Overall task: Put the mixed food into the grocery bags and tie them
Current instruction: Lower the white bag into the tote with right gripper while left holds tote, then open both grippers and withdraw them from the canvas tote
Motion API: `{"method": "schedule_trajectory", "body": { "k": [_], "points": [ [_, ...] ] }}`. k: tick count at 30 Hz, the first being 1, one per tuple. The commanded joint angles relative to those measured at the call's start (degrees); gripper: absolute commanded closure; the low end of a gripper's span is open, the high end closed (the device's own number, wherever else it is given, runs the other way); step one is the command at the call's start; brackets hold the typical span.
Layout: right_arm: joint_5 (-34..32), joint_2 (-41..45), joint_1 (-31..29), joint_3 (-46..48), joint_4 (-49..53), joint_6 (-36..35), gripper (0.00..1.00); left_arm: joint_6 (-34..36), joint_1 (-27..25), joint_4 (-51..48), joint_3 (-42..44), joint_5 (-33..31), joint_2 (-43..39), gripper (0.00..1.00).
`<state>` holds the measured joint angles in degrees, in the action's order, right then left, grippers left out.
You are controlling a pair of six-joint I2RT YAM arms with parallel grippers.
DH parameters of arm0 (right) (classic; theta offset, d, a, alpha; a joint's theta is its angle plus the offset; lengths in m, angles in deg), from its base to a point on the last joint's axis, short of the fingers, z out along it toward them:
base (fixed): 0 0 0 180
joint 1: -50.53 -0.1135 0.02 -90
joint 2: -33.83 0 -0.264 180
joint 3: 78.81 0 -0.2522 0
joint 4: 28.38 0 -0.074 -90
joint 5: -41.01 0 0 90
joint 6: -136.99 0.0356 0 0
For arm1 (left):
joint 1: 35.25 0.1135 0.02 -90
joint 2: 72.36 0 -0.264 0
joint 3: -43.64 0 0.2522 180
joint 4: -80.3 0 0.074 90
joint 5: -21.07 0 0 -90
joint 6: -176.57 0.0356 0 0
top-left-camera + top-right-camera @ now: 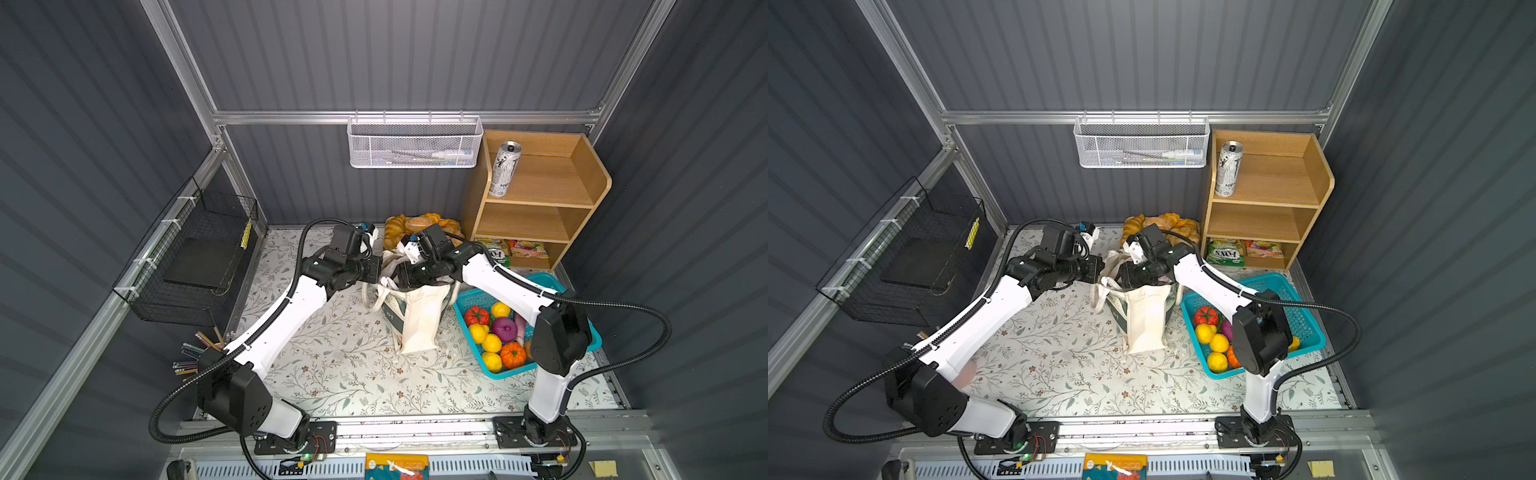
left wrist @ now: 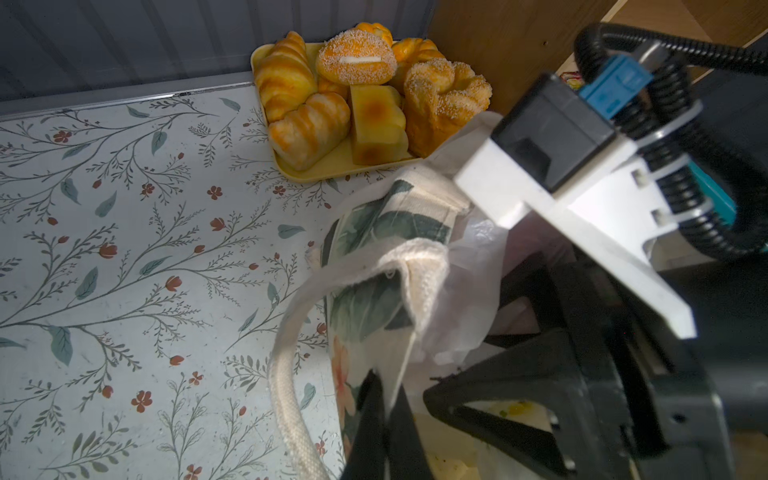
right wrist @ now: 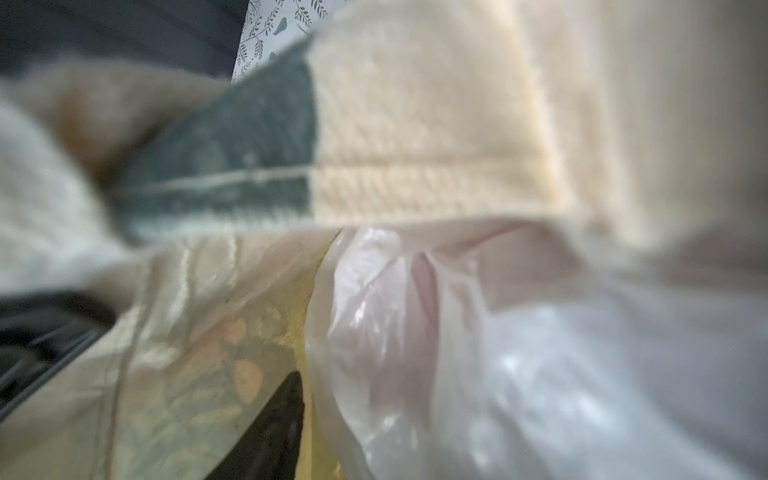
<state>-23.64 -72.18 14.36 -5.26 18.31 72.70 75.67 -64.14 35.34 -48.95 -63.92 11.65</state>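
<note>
Top shelf (image 1: 548,180): drink can (image 1: 504,170) upright

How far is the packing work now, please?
Done: something yellow seems inside the cream canvas tote with dark-green print. In hand: the left gripper pinches the tote's rim; the right gripper reaches into its mouth, at the translucent white plastic bag. Left: the tall silver-white drink can stands on the wooden shelf; nothing looks tied.

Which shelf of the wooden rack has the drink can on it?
The top shelf: the drink can stands upright there. The middle shelf looks bare; the bottom shelf holds sweet packets.
</note>
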Motion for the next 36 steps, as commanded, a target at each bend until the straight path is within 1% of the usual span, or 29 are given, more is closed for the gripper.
{"method": "schedule_trajectory", "body": {
  "k": [1,3,6,9,14,17,19,21,23,25,28,32,34,35,36],
  "points": [
    [0.0,6.0,1.3,-0.1,2.7,1.3,0.48,1.1,0.3,2.8,-2.8,0.5,-1.6,1.00],
    [0.0,9.1,1.4,-0.6,2.6,1.2,0.49,1.1,0.3,2.9,-2.8,0.8,-1.4,1.00],
    [0.3,12.3,1.2,-1.0,2.7,1.6,0.55,1.3,0.3,3.0,-3.0,1.0,-1.1,1.00],
    [1.1,12.9,-0.3,-0.7,1.5,2.4,0.59,1.2,0.3,3.1,-3.6,1.4,-0.7,0.89],
    [2.3,10.7,-4.3,0.9,-1.8,4.4,0.62,1.1,0.3,2.5,-4.9,1.3,-0.1,0.69],
    [2.0,9.5,-5.2,4.1,-4.2,5.6,0.63,1.2,0.3,2.0,-5.5,-0.2,-0.7,0.62],
    [2.1,7.8,-5.1,5.4,-4.9,5.8,0.63,1.0,0.3,2.2,-5.9,-1.7,-1.4,0.55],
    [2.8,5.3,-5.2,5.2,-4.1,5.3,0.63,0.7,0.3,2.5,-6.1,-3.5,-2.3,0.52],
    [1.9,3.1,-5.1,5.1,-3.2,4.7,0.63,0.6,0.3,2.6,-6.7,-5.0,-3.1,0.47],
    [1.7,1.1,-4.7,4.2,-1.4,4.3,0.63,0.6,0.3,2.2,-7.7,-5.6,-3.6,0.45],
    [1.2,0.6,-4.4,4.3,-0.9,4.2,0.61,0.9,0.3,1.3,-8.8,-6.5,-4.4,0.44],
    [0.9,3.9,-3.6,3.8,-0.7,4.2,0.58,1.0,0.3,1.2,-8.9,-7.0,-5.7,0.43],
    [1.5,6.4,-2.9,2.3,0.1,3.9,0.53,1.0,0.3,1.2,-8.6,-7.4,-6.0,0.41],
    [1.4,8.1,-2.7,1.4,0.6,3.4,0.49,1.0,0.3,1.2,-8.5,-7.7,-6.1,0.39],
    [1.4,9.7,-2.4,0.5,1.2,2.9,0.45,0.9,0.3,1.3,-8.3,-8.1,-6.3,0.34]
  ]
}}
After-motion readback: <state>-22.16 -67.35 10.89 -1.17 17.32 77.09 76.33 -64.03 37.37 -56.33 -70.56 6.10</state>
